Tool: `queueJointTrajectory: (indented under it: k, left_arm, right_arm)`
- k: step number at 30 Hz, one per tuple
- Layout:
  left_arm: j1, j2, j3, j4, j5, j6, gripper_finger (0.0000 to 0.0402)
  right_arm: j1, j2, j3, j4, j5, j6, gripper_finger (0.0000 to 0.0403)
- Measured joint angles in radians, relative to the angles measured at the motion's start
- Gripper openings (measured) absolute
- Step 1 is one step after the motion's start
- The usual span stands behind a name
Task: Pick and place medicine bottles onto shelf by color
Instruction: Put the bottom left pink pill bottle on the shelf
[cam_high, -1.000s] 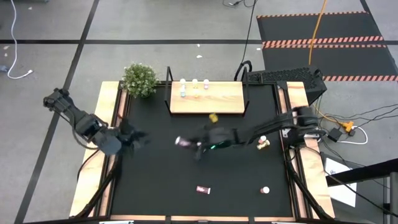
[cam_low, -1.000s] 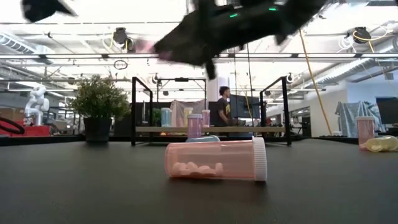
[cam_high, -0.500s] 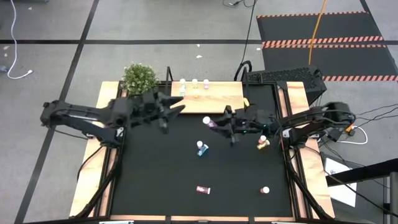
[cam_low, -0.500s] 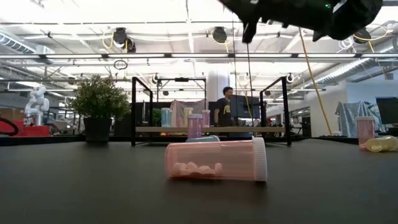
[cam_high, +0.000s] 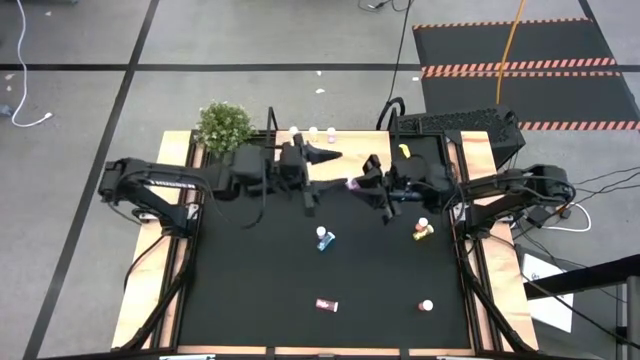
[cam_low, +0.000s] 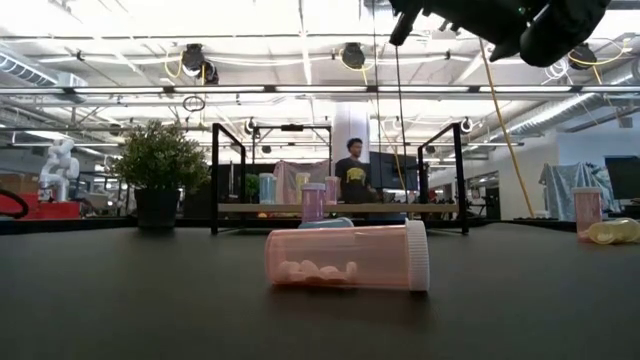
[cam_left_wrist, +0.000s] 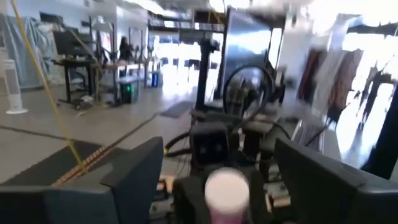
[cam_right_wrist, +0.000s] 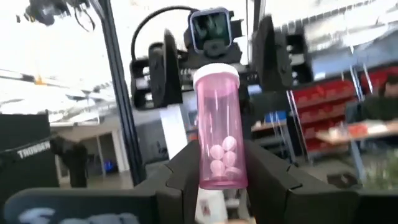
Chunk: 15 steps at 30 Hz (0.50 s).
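Open-plan robotics lab: ceiling ducts (cam_low: 200, 60), desks (cam_left_wrist: 93, 68).

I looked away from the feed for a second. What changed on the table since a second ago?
The right gripper carried the pink bottle from mid-table toward the shelf. The left gripper swung in from the table's left edge to face it, fingers open either side of the cap. The lying bottle and the shelf's bottles stayed put.

bottles (cam_high: 327, 305): 10 seen | shelf (cam_high: 335, 168): 1 | plant (cam_high: 224, 126): 1 | arms: 2 | person (cam_low: 352, 180): 1
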Motion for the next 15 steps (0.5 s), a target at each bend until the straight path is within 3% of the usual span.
queueJointTrajectory:
  k: [6, 15]
  left_arm:
    - [0.03, -0.004, 0.153, -0.254, 0.074, 0.018, 0.0309]
    - [0.096, 0.046, 0.21, -0.48, 0.209, 0.019, 0.0264]
  right_arm:
    - [-0.03, 0.0, 0.0, 0.035, 0.002, 0.01, 0.0102]
    - [-0.06, -0.002, 0.001, -0.093, 0.003, -0.016, 0.0102]
